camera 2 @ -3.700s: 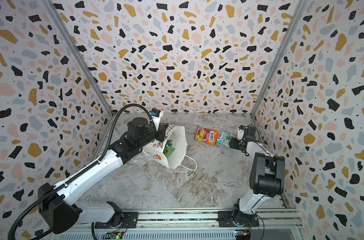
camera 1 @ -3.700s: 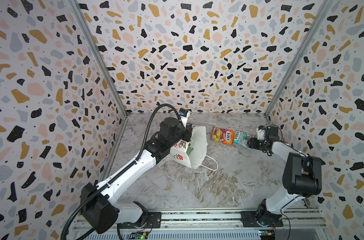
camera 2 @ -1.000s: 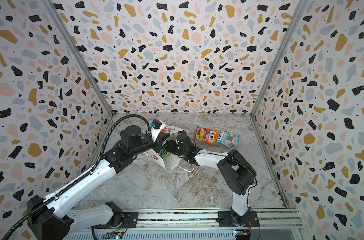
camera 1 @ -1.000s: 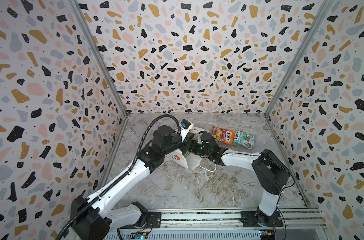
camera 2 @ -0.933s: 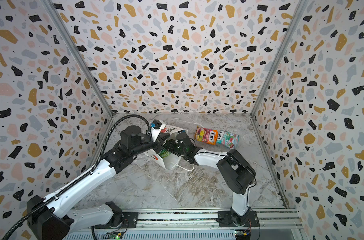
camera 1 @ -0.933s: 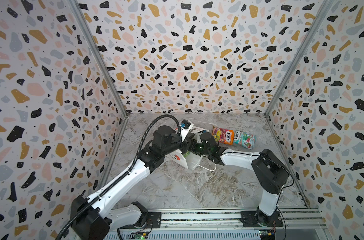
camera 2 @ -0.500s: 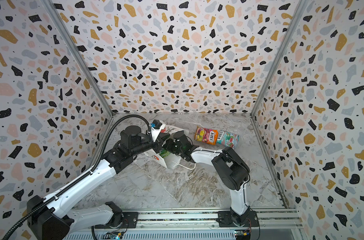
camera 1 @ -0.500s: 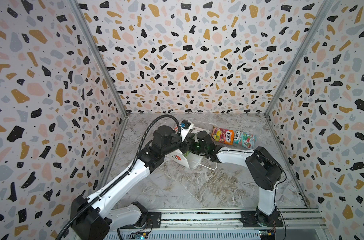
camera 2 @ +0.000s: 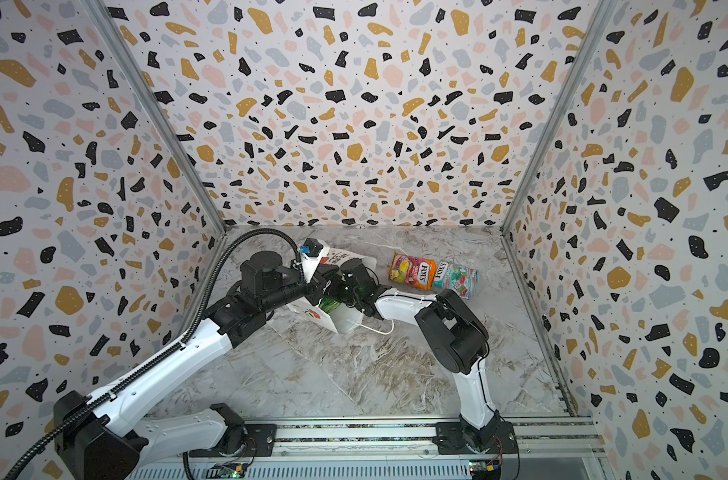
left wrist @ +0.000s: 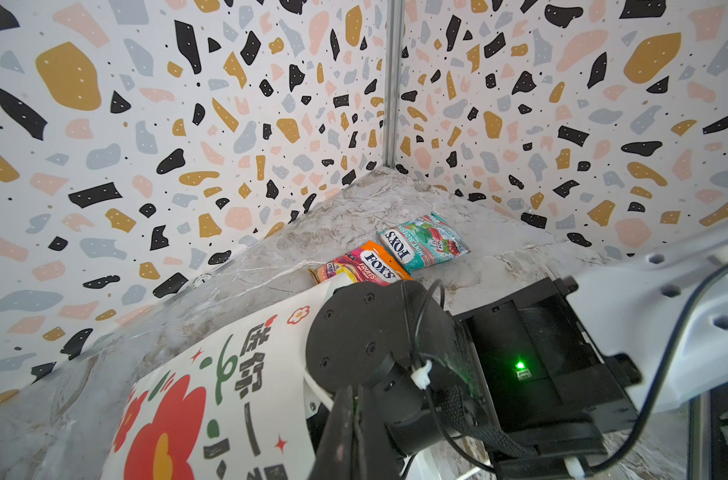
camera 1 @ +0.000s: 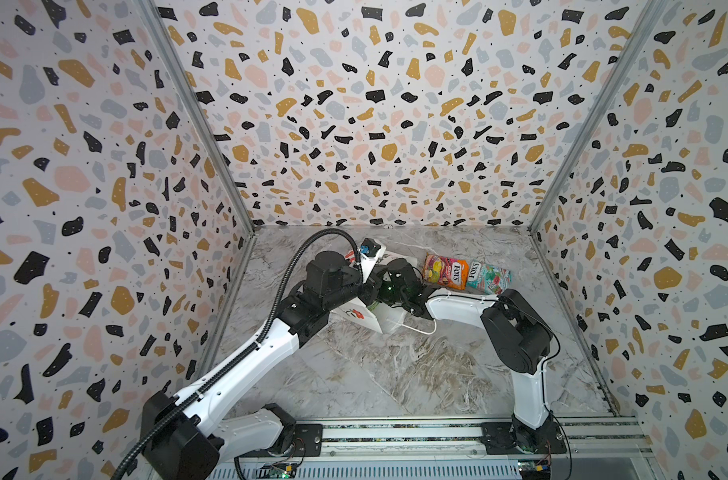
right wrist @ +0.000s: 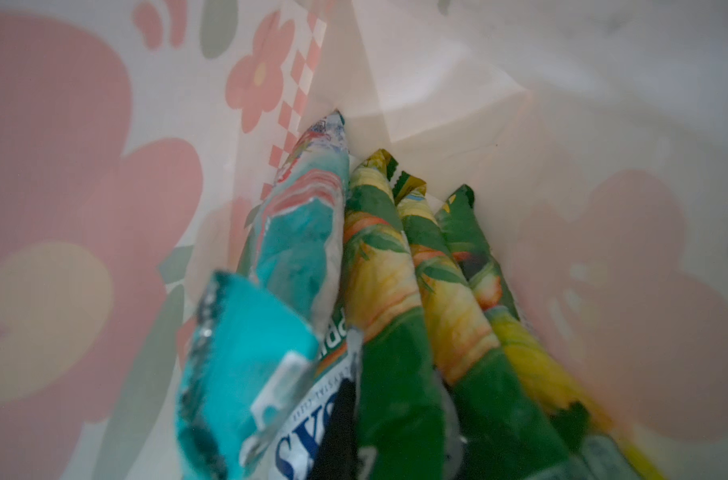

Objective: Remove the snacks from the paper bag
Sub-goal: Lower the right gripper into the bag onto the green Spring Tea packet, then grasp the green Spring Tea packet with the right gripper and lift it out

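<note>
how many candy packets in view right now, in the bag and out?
6. On the table past the bag: orange packet, teal packet. Inside the bag: second teal packet, three green packets side by side. Others may be hidden underneath.

Left end effector point(left wrist: 349, 415) and right end effector point(right wrist: 312, 409) both clamped shut, wrists close together.

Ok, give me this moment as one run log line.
left claw: shut on paper bag rim | right claw: inside bag, shut on green packet | also inside: teal packet, two more green packets | on table: orange-pink packet, second teal packet
</note>
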